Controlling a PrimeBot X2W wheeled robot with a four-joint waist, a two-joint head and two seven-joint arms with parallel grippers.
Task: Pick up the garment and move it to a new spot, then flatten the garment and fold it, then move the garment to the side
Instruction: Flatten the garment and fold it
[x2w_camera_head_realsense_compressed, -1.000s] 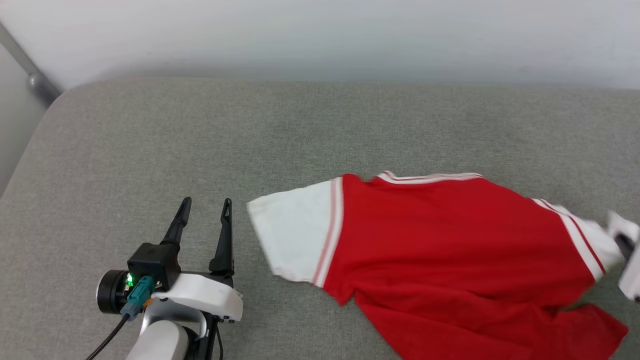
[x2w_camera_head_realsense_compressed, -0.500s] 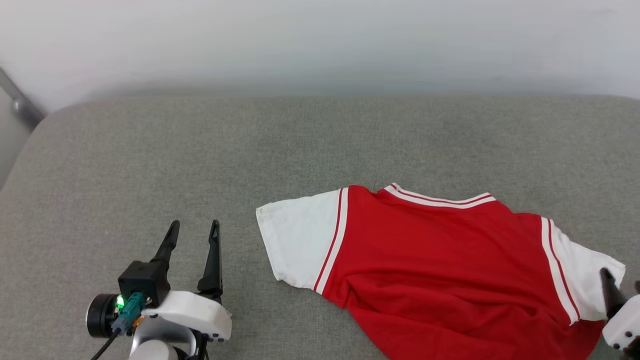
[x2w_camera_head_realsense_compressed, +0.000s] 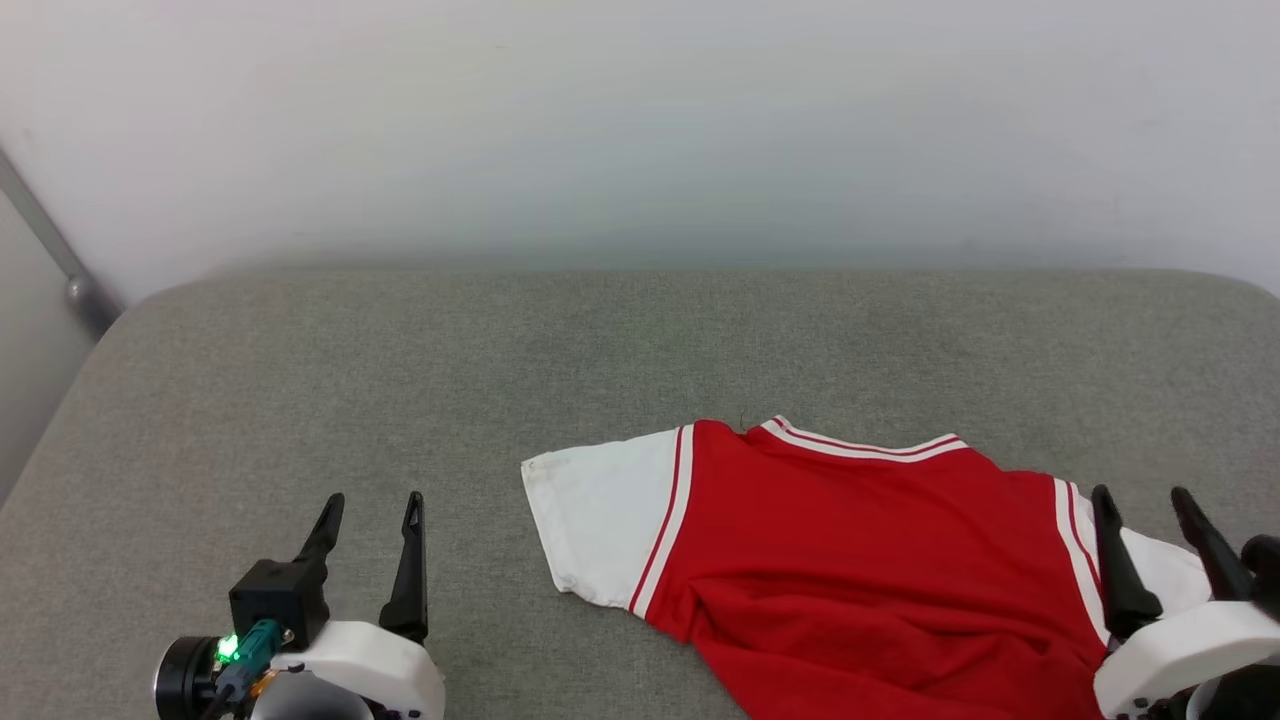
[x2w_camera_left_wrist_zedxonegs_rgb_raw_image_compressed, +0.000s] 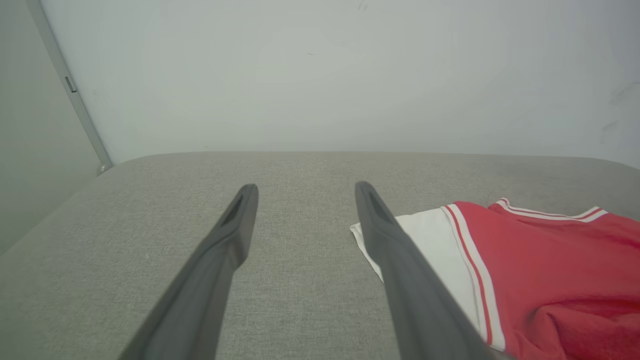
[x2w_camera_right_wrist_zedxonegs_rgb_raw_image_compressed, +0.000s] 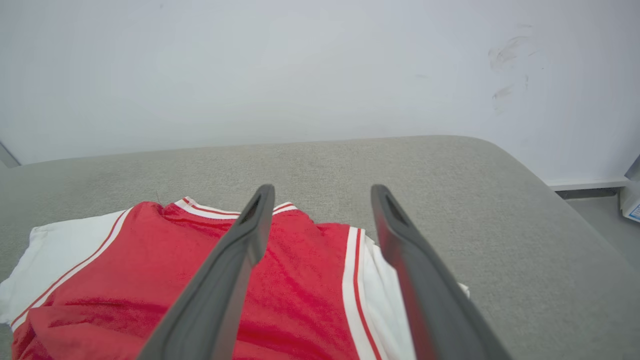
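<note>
The garment (x2w_camera_head_realsense_compressed: 860, 560), a red shirt with white sleeves and striped trim, lies on the grey cushion (x2w_camera_head_realsense_compressed: 500, 380), its lower part bunched toward the front edge. It also shows in the left wrist view (x2w_camera_left_wrist_zedxonegs_rgb_raw_image_compressed: 540, 265) and the right wrist view (x2w_camera_right_wrist_zedxonegs_rgb_raw_image_compressed: 300, 290). My left gripper (x2w_camera_head_realsense_compressed: 372, 500) stands open at the lower left, apart from the white left sleeve. My right gripper (x2w_camera_head_realsense_compressed: 1140, 493) is open over the right white sleeve, nothing held between its fingers.
A pale wall (x2w_camera_head_realsense_compressed: 640, 130) rises behind the cushion. A grey metal post (x2w_camera_head_realsense_compressed: 50, 250) leans at the far left. The cushion's rounded right edge (x2w_camera_right_wrist_zedxonegs_rgb_raw_image_compressed: 550, 200) drops to the floor.
The right gripper let go of the right sleeve and opened; the shirt settled flat on the cushion. The head camera tilted up, shifting the whole picture downward.
</note>
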